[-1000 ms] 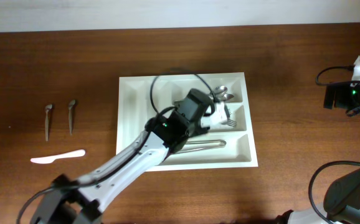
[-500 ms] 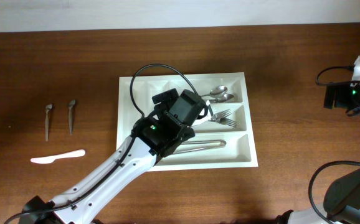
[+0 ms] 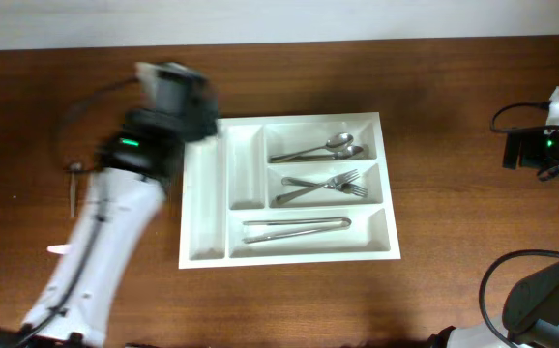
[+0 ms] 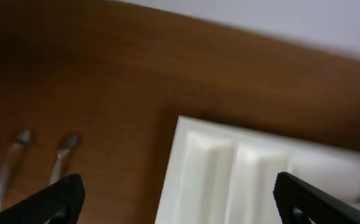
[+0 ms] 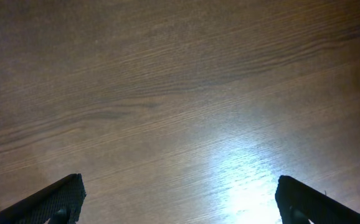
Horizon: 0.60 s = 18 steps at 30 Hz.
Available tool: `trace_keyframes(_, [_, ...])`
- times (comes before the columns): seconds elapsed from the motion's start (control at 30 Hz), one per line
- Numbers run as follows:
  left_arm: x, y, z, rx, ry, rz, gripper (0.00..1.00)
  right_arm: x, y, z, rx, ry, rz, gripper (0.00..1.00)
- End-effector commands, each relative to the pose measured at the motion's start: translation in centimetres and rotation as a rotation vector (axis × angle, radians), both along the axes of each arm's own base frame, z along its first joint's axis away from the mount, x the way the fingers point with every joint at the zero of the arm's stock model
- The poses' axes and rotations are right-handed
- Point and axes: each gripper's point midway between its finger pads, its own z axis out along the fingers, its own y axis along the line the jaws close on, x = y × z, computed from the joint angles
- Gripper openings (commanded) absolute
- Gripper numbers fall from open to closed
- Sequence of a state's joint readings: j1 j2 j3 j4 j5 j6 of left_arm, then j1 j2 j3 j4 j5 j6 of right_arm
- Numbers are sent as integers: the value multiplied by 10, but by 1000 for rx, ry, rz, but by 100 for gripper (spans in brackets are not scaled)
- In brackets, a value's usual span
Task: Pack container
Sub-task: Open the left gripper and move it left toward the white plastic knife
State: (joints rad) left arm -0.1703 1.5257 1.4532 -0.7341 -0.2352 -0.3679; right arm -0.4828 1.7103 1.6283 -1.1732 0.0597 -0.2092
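The white container [image 3: 247,164] lies at the table's middle, with its two narrow compartments bare. Its wide compartments hold spoons [image 3: 318,150], forks [image 3: 323,186] and long metal pieces [image 3: 297,227]. My left gripper [image 3: 176,97] is blurred and hovers by the container's far left corner. In the left wrist view the left gripper [image 4: 180,208] is open and empty above that corner of the container [image 4: 230,174]. My right gripper [image 5: 180,208] is open and empty over bare wood, and its arm [image 3: 541,150] is at the far right edge.
A small metal utensil [image 3: 73,188] lies left of the container. The left wrist view shows two of them side by side [image 4: 9,168] [image 4: 61,158]. A white plastic knife [image 3: 59,249] lies nearer the front, partly hidden by my left arm.
My left arm has swung from over the container's middle to its far left corner, uncovering the fork compartment. The right arm has not moved.
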Motion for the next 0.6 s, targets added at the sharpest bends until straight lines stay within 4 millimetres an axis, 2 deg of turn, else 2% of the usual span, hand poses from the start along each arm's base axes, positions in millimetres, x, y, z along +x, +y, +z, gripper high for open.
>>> trace_keyframes(0.0, [-2, 4, -2, -297, 35, 0, 99, -1, 1, -3, 11, 3, -8, 99])
trace_keyframes(0.2, [-26, 70, -21, -305, 127, 221, 99, -1, 1, -3, 11, 3, -8, 99])
trace_keyframes(0.3, [-66, 111, -41, -381, 214, 638, 99, -1, 1, -3, 11, 3, -8, 99])
trace_keyframes(0.37, [-104, 131, -54, -419, 263, 953, 99, -1, 1, -3, 11, 4, -8, 99])
trace_keyframes(0.43, [-130, 142, -62, -435, 282, 1164, 99, -1, 1, -3, 11, 3, -8, 99])
trace_keyframes(0.57, [-146, 153, -80, -423, 313, 1248, 99, -1, 1, -3, 11, 3, -8, 99])
